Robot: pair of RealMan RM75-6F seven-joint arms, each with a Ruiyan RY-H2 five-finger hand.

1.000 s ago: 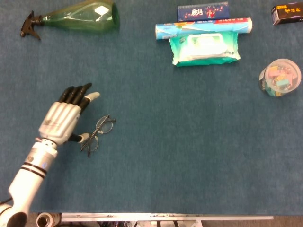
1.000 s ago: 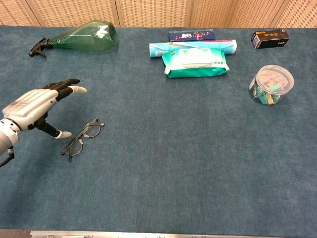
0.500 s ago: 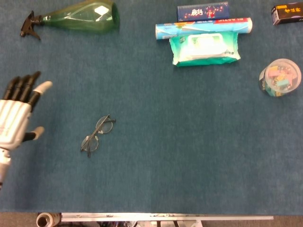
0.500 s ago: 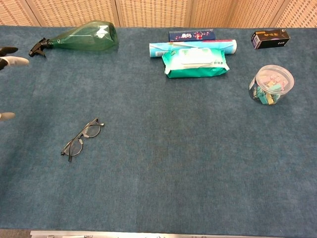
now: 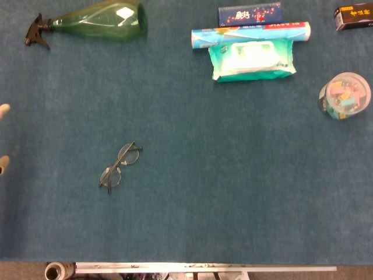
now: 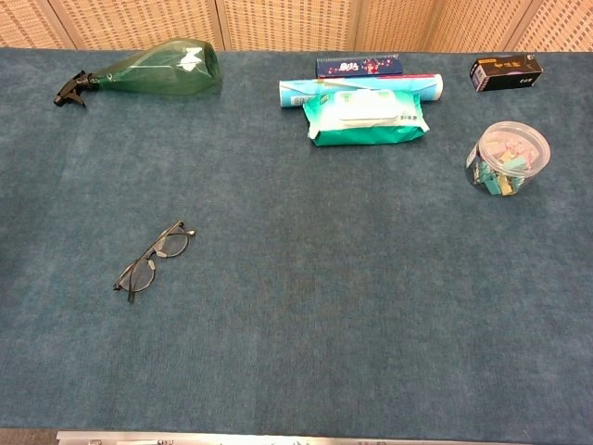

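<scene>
Two pale fingertips (image 5: 3,109) of the left hand (image 5: 2,137) are showing at the head view's left edge, apart and grasping nothing. Folded glasses (image 5: 120,167) are lying flat on the blue table (image 5: 233,192), well apart from them, untouched. Right hand is showing nowhere.

On the blue table (image 6: 371,306): 1 pair of thin wire-rimmed glasses (image 6: 153,260), 1 green plastic spray bottle (image 6: 148,72), 1 teal wet-wipes pack (image 6: 366,116), 1 blue-white roll (image 6: 361,87), 1 dark blue box (image 6: 359,65), 1 black box (image 6: 505,71), 1 clear clip-filled jar (image 6: 507,158).
</scene>
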